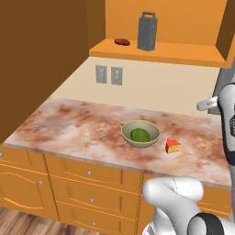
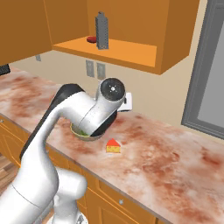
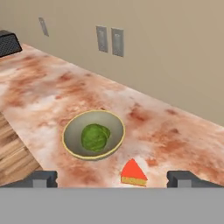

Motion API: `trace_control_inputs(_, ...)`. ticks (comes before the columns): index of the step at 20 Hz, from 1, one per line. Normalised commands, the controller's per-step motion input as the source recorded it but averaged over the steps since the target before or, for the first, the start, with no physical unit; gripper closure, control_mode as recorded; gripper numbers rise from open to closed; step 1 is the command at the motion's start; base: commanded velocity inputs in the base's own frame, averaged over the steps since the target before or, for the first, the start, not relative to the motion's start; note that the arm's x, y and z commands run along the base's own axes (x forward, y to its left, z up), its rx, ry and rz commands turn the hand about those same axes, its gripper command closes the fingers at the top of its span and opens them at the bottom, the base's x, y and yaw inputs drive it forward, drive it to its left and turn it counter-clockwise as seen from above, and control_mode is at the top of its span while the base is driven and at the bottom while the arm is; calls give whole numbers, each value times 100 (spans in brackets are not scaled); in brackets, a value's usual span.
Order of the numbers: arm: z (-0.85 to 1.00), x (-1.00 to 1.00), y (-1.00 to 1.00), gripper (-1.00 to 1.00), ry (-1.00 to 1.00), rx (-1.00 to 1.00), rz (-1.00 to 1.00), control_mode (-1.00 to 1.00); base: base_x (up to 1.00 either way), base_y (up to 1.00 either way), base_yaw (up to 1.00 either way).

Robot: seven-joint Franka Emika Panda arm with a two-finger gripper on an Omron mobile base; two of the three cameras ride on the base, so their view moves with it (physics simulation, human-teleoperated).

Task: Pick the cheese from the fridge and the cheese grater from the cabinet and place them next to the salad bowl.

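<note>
The cheese [image 1: 173, 146] [image 2: 113, 146] [image 3: 133, 173], a small yellow-orange wedge with a red rind, lies on the marble counter just right of the salad bowl [image 1: 140, 133] [image 3: 93, 134], which holds a green leafy lump. In the right base view my arm covers most of the salad bowl [image 2: 83, 133]. The grey cheese grater [image 1: 147, 31] [image 2: 102, 31] stands upright on the shelf of the orange cabinet [image 1: 160, 53] [image 2: 118, 53]. My gripper [image 3: 113, 179] hangs open above the counter, looking down on cheese and bowl, with nothing between its fingertips [image 3: 41, 178]. A window is at the right.
A flat red item [image 1: 122, 41] [image 2: 91, 39] lies on the shelf left of the grater. Two wall outlets [image 1: 109, 75] [image 3: 110, 40] sit above the counter. A dark appliance [image 3: 8, 43] stands at the counter's far left. Drawers with knobs [image 1: 89, 173] run below the counter.
</note>
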Motion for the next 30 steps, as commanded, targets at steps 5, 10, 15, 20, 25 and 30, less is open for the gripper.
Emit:
trace_control_inputs(5,58,-22,11,-100,-10,1,-5,-100,0,0,0)
trace_control_inputs(10,48,-15,19,-100,-15,7,0,-100,0,0,0)
trace_control_inputs(15,55,-1,32,-100,-17,1,0,-100,0,0,0)
trace_control_inputs(20,71,-1,21,-100,-29,0,-2,-100,0,0,0)
trace_control_inputs(25,50,0,13,-100,-22,0,-5,-100,0,0,0)
trace_control_inputs(30,25,6,3,-100,-3,0,-3,-100,0,0,0)
